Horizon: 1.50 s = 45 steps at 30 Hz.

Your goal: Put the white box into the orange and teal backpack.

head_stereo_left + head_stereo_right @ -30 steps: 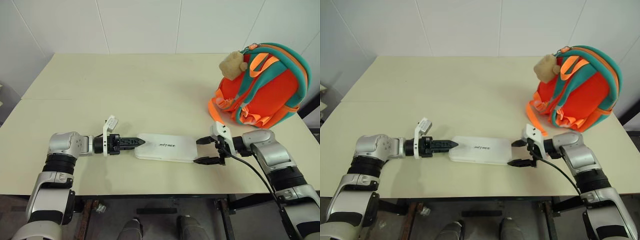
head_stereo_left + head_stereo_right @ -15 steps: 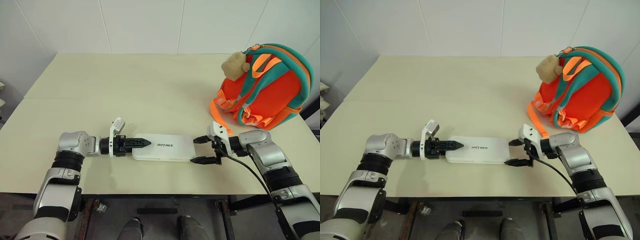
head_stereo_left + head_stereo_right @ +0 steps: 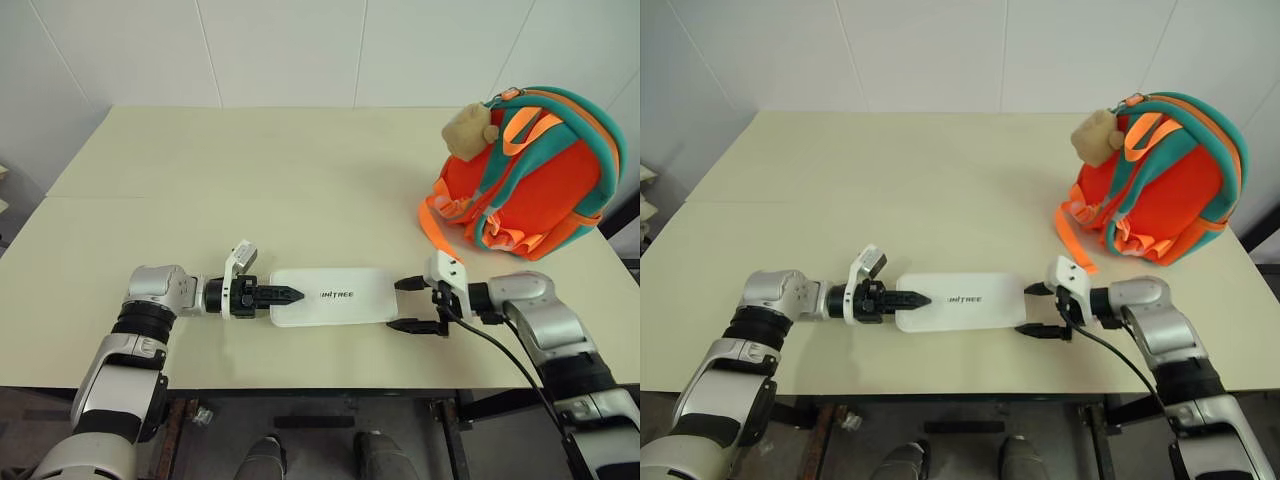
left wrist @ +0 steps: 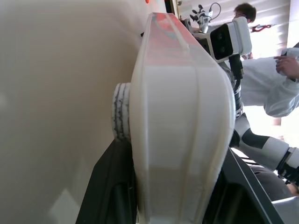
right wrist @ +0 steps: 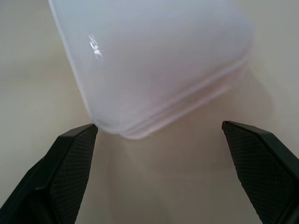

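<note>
**White box pinched at one end, backpack waiting at the far corner**

The white box (image 3: 333, 296) lies flat on the cream bench (image 3: 250, 180), close to the near edge, with its long side running across in front of the robot and small dark lettering on its top face. The left end effector (image 3: 288, 294) reaches in level from the left, and its two black fingers are drawn close together on the left end of the box; seen from the left wrist, one finger (image 4: 110, 186) sits on each side of the box's thin white edge, pressed against it. The right end effector (image 3: 410, 304) sits at the opposite end with its jaws spread wide, one finger on either side of the box's rounded right corner. From the right wrist, one fingertip (image 5: 74, 154) is just at the box's edge while the other stands well clear of it.

The orange and teal backpack (image 3: 530, 175) stands upright near the far right corner of the bench, well apart from the box. A tan plush head (image 3: 466, 130) sits on its left side, and orange straps (image 3: 432, 225) trail onto the bench
</note>
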Available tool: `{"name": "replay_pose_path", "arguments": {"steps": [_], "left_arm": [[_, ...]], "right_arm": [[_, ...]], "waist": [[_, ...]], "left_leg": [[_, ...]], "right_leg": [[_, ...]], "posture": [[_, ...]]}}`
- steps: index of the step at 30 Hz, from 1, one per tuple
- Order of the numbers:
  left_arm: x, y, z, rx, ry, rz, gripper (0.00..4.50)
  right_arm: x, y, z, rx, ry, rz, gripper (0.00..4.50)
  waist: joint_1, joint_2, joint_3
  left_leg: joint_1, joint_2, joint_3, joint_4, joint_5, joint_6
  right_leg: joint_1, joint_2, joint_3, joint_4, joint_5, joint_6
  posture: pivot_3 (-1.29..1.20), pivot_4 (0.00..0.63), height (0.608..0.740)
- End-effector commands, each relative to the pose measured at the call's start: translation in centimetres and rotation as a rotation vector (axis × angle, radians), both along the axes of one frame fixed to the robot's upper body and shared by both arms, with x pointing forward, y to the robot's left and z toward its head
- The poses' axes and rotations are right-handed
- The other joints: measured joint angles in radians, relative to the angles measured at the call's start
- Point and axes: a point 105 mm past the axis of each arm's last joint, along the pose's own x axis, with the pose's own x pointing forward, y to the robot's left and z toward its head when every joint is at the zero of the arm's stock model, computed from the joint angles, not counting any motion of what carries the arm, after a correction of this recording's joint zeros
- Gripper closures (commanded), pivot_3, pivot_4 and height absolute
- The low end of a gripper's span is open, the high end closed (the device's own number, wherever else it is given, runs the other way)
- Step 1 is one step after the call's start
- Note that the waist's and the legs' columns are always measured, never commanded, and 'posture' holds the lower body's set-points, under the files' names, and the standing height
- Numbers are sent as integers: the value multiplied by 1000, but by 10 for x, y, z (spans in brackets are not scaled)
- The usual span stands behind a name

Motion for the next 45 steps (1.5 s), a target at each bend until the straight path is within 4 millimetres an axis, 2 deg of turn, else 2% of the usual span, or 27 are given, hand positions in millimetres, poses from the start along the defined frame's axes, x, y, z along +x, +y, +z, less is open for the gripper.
{"name": "replay_pose_path", "arguments": {"steps": [1, 3, 5, 7, 10, 13, 18, 22, 26, 29, 31, 32, 35, 37, 40, 41, 43, 45], "left_arm": [[-7, 4, 30, -99, -140, -22, 3251], [-10, 10, 38, -115, -215, -2, 3251], [-11, 14, 38, -102, -255, 16, 3251], [-13, 24, 38, -84, -280, 36, 3251], [-14, 44, 37, -31, -345, 93, 3251], [-13, 49, 40, -14, -372, 113, 3251], [-16, 48, 41, -7, -395, 121, 3251], [-22, 46, 42, -20, -403, 127, 3251], [-28, 49, 44, -27, -414, 150, 3251], [-29, 53, 44, -15, -429, 184, 3251], [-30, 56, 44, -14, -437, 206, 3251], [-31, 60, 46, -15, -450, 224, 3251], [-33, 70, 48, -6, -467, 273, 3251], [-32, 75, 49, -4, -470, 304, 3251], [-35, 80, 44, -18, -440, 347, 3251], [-40, 81, 38, -2, -422, 340, 3251], [-44, 89, 26, 35, -388, 355, 3251], [-45, 95, 23, 35, -364, 387, 3251]], "right_arm": [[1, -20, 31, 62, -94, -115, 0], [1, -33, 41, 91, -125, -192, 0], [1, -42, 48, 110, -150, -247, 0], [5, -58, 61, 139, -204, -343, 0], [23, -102, 85, 151, -342, -582, 0], [40, -116, 103, 164, -425, -689, 0], [74, -101, 129, 249, -488, -735, 0], [101, -71, 130, 294, -466, -711, 0], [122, -63, 126, 282, -465, -750, 0], [128, -68, 124, 284, -485, -784, 571], [129, -67, 124, 291, -494, -774, 1253], [129, -64, 126, 302, -502, -748, 1620], [118, -37, 144, 428, -521, -546, 2643], [103, -14, 158, 492, -517, -364, 3291], [76, 12, 161, 474, -466, -159, 4246], [64, 21, 161, 467, -431, -89, 4474], [34, 37, 160, 454, -348, 45, 4490], [6, 51, 163, 449, -277, 147, 4490]], "waist": [[-1, 0, 0], [2, 0, 0], [2, 0, 0], [1, 0, 0], [0, 0, 0], [1, 0, 0], [-5, 0, 0], [-12, 0, 0], [-19, 0, 0], [-21, 0, 0], [-23, 0, 0], [-24, 0, 0], [-30, 0, 0], [-37, 1, 0], [-42, 1, 0], [-43, 1, 0], [-44, 1, 0], [-42, 1, 0]], "left_leg": [[0, 0, 0, 0, 0, 0], [0, 0, 0, 0, 0, 0], [0, 0, 0, 0, 0, 0], [0, 0, 0, 0, 0, 0], [0, 0, 0, 0, 0, 0], [0, 0, 1, 0, 0, 0], [0, 1, 1, -1, 0, 0], [0, 1, 1, -4, 0, 0], [-4, 1, 1, -8, 1, -1], [-5, 1, 3, -10, 2, -3], [-5, 1, 3, -10, 2, -3], [-5, 1, 3, -10, 2, -3], [-5, 1, 3, -10, 2, -3], [-4, 2, 3, -10, 2, -3], [-4, 2, 3, -10, 2, -3], [-4, 2, 3, -10, 2, -3], [-4, 2, 2, -10, 2, -3], [-5, 2, 2, -11, 2, -2]], "right_leg": [[0, 0, 0, 0, 0, 0], [0, 0, 0, 1, 0, 0], [0, 0, 0, 1, 0, -1], [0, 0, 0, 0, 0, -1], [0, 0, 0, 0, -1, -1], [-1, -1, 1, -1, 0, -2], [0, -1, 1, -2, 0, -2], [-1, -1, 1, -2, 0, -2], [-8, -1, 1, -1, 0, -2], [-11, -1, 2, -1, -1, -3], [-11, -1, 2, -1, -1, -3], [-11, -1, 2, 0, -1, -3], [-11, -1, 2, 0, -1, -3], [-12, 0, 2, 2, -1, -3], [-12, 1, 2, 3, -1, -3], [-12, 1, 2, 3, -1, -3], [-12, 1, 2, 3, -1, -3], [-13, 0, 2, 3, -2, -3]], "posture": [[0, 150, 740], [0, 150, 740], [0, 150, 740], [0, 150, 740], [0, 150, 740], [0, 150, 740], [0, 150, 740], [0, 150, 740], [0, 150, 740], [0, 150, 740], [0, 150, 740], [0, 150, 740], [0, 150, 740], [0, 150, 740], [0, 150, 740], [0, 150, 740], [0, 150, 740], [0, 150, 740]]}}
